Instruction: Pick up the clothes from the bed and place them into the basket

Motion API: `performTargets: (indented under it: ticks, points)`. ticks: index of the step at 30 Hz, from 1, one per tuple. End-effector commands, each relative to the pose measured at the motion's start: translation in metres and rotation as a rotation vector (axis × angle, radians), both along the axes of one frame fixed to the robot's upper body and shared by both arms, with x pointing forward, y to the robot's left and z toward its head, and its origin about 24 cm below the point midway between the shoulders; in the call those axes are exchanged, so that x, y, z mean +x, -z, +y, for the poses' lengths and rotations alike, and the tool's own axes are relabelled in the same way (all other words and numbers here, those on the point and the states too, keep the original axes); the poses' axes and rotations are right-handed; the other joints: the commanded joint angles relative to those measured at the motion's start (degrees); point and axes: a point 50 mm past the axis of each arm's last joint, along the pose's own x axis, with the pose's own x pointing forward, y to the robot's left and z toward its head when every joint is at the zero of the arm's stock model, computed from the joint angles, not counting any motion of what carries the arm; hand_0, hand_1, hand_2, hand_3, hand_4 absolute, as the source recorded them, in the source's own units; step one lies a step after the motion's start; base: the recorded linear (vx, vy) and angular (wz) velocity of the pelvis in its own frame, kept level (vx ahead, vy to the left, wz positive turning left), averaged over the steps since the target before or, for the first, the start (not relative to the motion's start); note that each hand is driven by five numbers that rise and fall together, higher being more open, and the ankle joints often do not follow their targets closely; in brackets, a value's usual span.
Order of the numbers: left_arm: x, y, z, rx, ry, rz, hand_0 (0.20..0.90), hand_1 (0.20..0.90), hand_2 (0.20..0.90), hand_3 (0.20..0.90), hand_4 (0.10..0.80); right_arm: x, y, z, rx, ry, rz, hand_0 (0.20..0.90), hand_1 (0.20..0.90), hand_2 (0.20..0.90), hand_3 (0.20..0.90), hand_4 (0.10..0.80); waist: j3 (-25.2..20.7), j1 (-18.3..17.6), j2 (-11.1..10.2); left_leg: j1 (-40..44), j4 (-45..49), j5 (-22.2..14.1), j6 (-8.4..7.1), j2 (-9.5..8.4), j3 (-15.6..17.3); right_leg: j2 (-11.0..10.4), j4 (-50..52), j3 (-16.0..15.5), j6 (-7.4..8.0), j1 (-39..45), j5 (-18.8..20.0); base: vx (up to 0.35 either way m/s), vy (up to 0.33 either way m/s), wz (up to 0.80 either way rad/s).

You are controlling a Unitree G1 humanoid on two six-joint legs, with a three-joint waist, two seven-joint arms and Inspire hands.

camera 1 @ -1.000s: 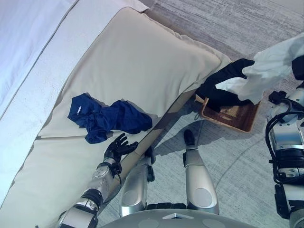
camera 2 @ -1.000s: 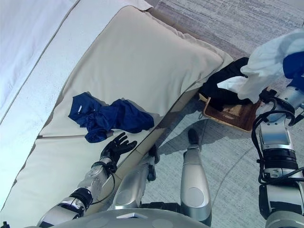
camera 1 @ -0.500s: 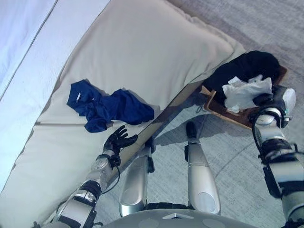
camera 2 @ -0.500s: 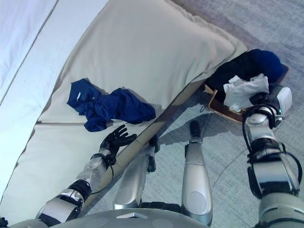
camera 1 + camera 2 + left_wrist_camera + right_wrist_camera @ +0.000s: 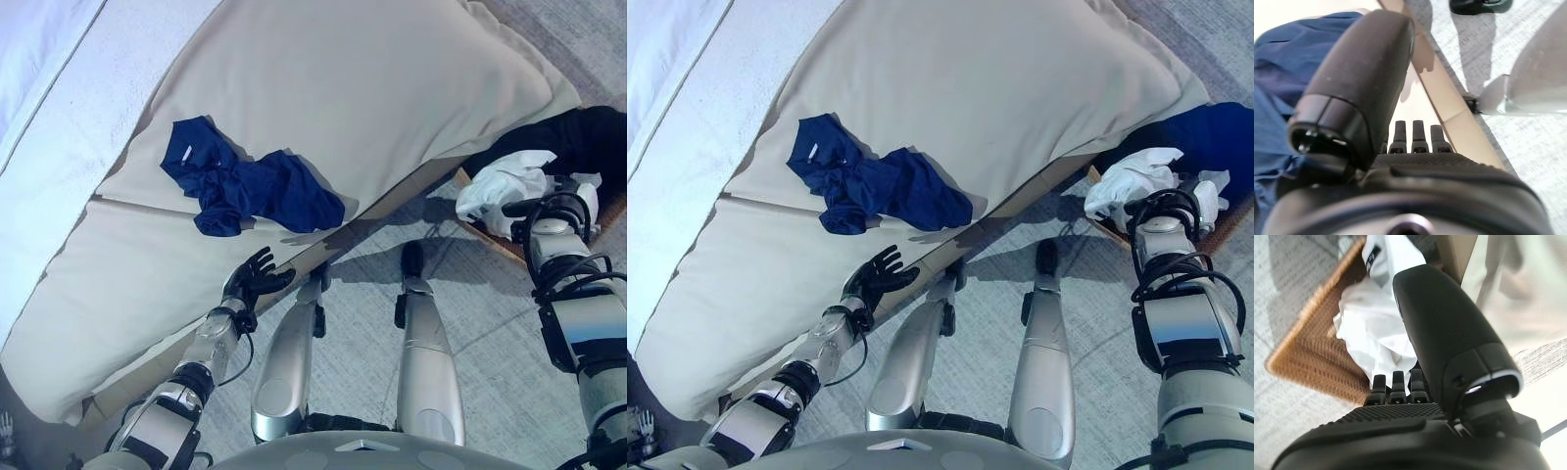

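Observation:
A crumpled dark blue garment (image 5: 250, 186) lies on the beige bed cover (image 5: 392, 88). My left hand (image 5: 257, 280) is open and rests at the bed's near edge, just short of the blue garment (image 5: 1283, 63). My right hand (image 5: 545, 201) is down at the woven basket (image 5: 1308, 357) on the floor beside the bed. Its fingers (image 5: 1393, 382) are straight and point at a white garment (image 5: 1371, 328) lying in the basket. The white garment (image 5: 502, 186) rests against a black garment (image 5: 583, 137) in the basket.
The bed's wooden side rail (image 5: 1449, 107) runs along the grey carpet (image 5: 490, 333). A white sheet (image 5: 59, 127) covers the far left of the bed. The basket sits right against the bed's corner.
My right hand has come down from holding the white garment up in the air to the basket, where the garment now lies. The camera has shifted. The left hand has stayed put.

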Motion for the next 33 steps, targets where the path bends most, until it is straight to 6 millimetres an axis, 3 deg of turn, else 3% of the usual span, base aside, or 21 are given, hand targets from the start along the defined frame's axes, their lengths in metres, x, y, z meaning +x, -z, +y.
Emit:
performTargets:
  ticks: [1, 4, 5, 7, 10, 13, 18, 20, 25, 29, 33]
  points:
    - [-0.022, 0.001, 0.052, 0.064, -0.129, 0.003, 0.9, 0.9, 0.9, 0.9, 0.8, -0.01, -0.05, -0.013, -0.199, 0.074, -0.233, 0.9, 0.9, 0.9, 0.9, 0.8, -0.4, -3.13, -6.07, 1.04, 1.04, -2.31, 1.37, -1.66, -1.27, 0.6, -6.13, -6.35, -0.13, 7.39, 0.97, 0.101, 0.169, 0.12]
    - [-0.033, 0.008, 0.06, 0.053, -0.203, 0.031, 0.9, 0.9, 0.9, 0.9, 0.8, -0.033, -0.075, -0.016, -0.371, 0.115, -0.354, 0.9, 0.9, 0.9, 0.9, 0.8, -2.07, -4.47, -8.09, 3.82, -1.33, -2.11, 1.42, -1.15, -0.44, 0.92, -8.27, -5.97, 0.38, 10.27, 1.43, 0.112, 0.205, 0.01]
    - [-0.04, 0.013, 0.062, 0.043, -0.246, 0.051, 0.9, 0.9, 0.9, 0.9, 0.8, -0.042, -0.096, 0.0, -0.461, 0.076, -0.468, 0.9, 0.9, 0.9, 0.9, 0.8, -2.98, -5.16, -9.1, 5.11, -1.89, -2.34, 1.51, -1.16, -0.13, 0.71, -8.78, -5.81, 0.8, 11.76, 1.39, 0.078, 0.201, -0.01]
    - [-0.044, 0.017, 0.062, 0.035, -0.278, 0.074, 0.9, 0.9, 0.9, 0.9, 0.8, -0.043, -0.115, 0.026, -0.523, -0.04, -0.563, 0.9, 0.9, 0.9, 0.9, 0.8, -4.09, -5.19, -9.86, 6.08, -2.46, -2.45, 1.74, -1.46, -0.11, 0.27, -9.31, -5.8, 1.3, 12.98, 1.41, 0.076, 0.205, -0.05]
    - [-0.049, 0.024, 0.06, 0.039, -0.297, 0.111, 0.9, 0.9, 0.9, 0.9, 0.8, -0.031, -0.129, 0.067, -0.603, -0.299, -0.584, 0.9, 0.9, 0.9, 0.9, 0.8, -5.66, -3.77, -10.99, 7.57, -2.82, -2.77, 2.13, -2.33, -0.74, -0.75, -9.98, -6.35, 1.94, 15.08, 1.28, 0.051, 0.167, -0.06]
    - [-0.056, 0.03, 0.057, 0.055, -0.278, 0.139, 0.9, 0.9, 0.9, 0.9, 0.8, -0.002, -0.12, 0.097, -0.76, -0.574, -0.388, 0.9, 0.9, 0.9, 0.9, 0.8, -7.37, 0.62, -12.46, 8.36, -1.23, -3.91, 2.76, -3.93, -2.87, -2.36, -10.61, -8.7, 2.18, 18.4, 0.97, 0.074, 0.142, 0.25]
    - [-0.054, 0.028, 0.058, 0.065, -0.263, 0.13, 0.9, 0.9, 0.9, 0.9, 0.8, 0.015, -0.104, 0.119, -0.81, -0.698, -0.295, 0.9, 0.9, 0.9, 0.9, 0.8, -7.42, 3.63, -13.25, 7.72, 0.77, -4.41, 3.55, -5.3, -4.71, -3.61, -10.78, -10.9, 2.45, 20.04, 1.42, 0.049, 0.083, 0.42]
    - [-0.051, 0.025, 0.059, 0.091, -0.216, 0.123, 0.9, 0.9, 0.9, 0.9, 0.8, 0.037, -0.095, 0.15, -0.933, -0.791, -0.207, 0.9, 0.9, 0.9, 0.9, 0.8, -6.85, 8.54, -13.78, 7.37, 1.63, -4.77, 4.42, -6.6, -7.35, -5.23, -10.96, -13.55, 3.13, 22.74, 1.76, 0.079, 0.154, 0.59]
    - [-0.047, 0.021, 0.072, 0.131, -0.216, 0.137, 0.9, 0.9, 0.9, 0.9, 0.8, 0.059, -0.105, 0.187, -0.96, -0.855, -0.187, 0.9, 0.9, 0.9, 0.9, 0.8, -5.72, 14.74, -15.16, 5.5, 2.82, -5.31, 5.19, -8.83, -10.74, -8.02, -10.39, -16.88, 4.46, 25.0, 4.59, 0.051, 0.082, 0.67]
    - [-0.05, 0.021, 0.085, 0.148, -0.252, 0.157, 0.9, 0.9, 0.9, 0.9, 0.8, 0.079, -0.099, 0.186, -0.844, -0.808, -0.022, 0.9, 0.9, 0.9, 0.9, 0.8, -4.87, 19.04, -16.1, 3.22, 3.92, -5.5, 4.84, -9.55, -12.27, -9.06, -10.66, -19.53, 5.0, 25.21, 5.06, 0.045, 0.082, 0.6]
    - [-0.051, 0.019, 0.093, 0.161, -0.244, 0.152, 0.9, 0.9, 0.9, 0.9, 0.8, 0.088, -0.066, 0.163, -0.641, -0.723, 0.215, 0.9, 0.9, 0.9, 0.9, 0.8, -2.99, 23.01, -16.2, 1.05, 4.69, -5.19, 4.7, -9.3, -13.07, -9.6, -10.57, -22.53, 5.12, 24.64, 4.84, 0.01, 0.01, 0.35]
